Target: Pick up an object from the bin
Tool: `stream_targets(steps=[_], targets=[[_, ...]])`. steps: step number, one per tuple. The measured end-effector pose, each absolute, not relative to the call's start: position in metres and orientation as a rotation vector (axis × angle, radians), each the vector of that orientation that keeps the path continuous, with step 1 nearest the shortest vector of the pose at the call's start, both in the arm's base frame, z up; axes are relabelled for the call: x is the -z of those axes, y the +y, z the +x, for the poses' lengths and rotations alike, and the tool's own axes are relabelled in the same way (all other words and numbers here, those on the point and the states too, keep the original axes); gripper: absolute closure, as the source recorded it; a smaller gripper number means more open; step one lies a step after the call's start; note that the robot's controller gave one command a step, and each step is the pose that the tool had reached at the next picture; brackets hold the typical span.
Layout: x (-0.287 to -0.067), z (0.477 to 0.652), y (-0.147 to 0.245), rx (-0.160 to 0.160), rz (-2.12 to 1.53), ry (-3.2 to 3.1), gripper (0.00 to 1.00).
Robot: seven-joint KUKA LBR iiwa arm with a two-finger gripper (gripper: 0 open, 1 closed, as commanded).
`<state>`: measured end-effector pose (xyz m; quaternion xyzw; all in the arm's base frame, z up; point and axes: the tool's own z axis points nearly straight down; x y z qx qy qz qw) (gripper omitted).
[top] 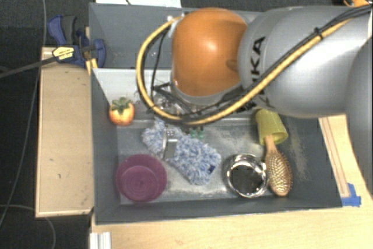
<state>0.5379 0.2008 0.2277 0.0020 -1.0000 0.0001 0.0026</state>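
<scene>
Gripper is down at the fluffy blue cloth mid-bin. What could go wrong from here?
1. The gripper sits on the left part of the fluffy blue cloth. Something this limp may slip free or come up by a tuft only.
2. The purple disc and metal cup lie close beside the cloth, so lifting could drag them.

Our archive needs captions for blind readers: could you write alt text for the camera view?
A robot arm's gripper hangs over a fluffy blue cloth in the middle of a grey bin. Around it lie an orange toy fruit, a purple cup, a metal bowl, a wooden hairbrush and a yellow-green cylinder.
</scene>
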Motion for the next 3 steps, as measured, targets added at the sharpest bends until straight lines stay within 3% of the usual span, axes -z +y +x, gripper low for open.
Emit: stream_targets(steps=[1, 2, 3], targets=[[-0.233, 0.540, 0.199, 0.002, -0.005, -3.144, 0.00], [-0.109, 0.563, 0.146, 0.005, -0.188, -3.142, 0.00], [-0.071, 0.569, 0.135, 0.014, -0.199, -3.150, 0.00]])
